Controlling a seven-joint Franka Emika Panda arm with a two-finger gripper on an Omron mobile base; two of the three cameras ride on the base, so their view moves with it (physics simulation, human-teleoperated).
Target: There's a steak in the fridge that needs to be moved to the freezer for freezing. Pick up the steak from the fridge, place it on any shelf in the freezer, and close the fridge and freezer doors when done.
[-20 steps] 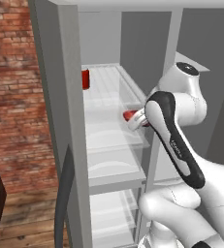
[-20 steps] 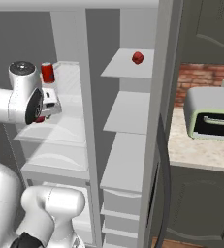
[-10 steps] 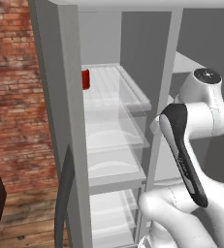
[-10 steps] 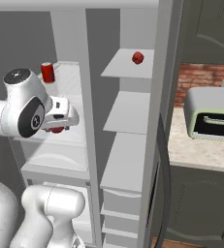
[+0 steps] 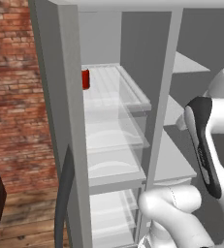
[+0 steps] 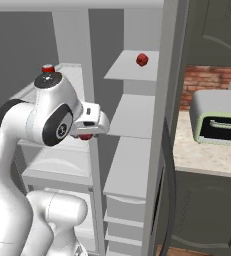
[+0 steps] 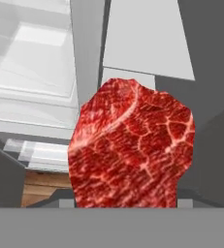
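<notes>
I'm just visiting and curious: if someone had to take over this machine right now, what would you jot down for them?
Gripper: shut on the flat, marbled dark red steak, carried in front of the divider between the two sections.
Fridge, the wider section with clear glass shelves: open, steak already out; a red can stands on its top shelf.
Freezer, the narrow section with plain grey shelves: open; a small round red lump sits on the top shelf.
Done: steak picked up.
Left: set steak on a grey freezer shelf, then close both doors.
</notes>
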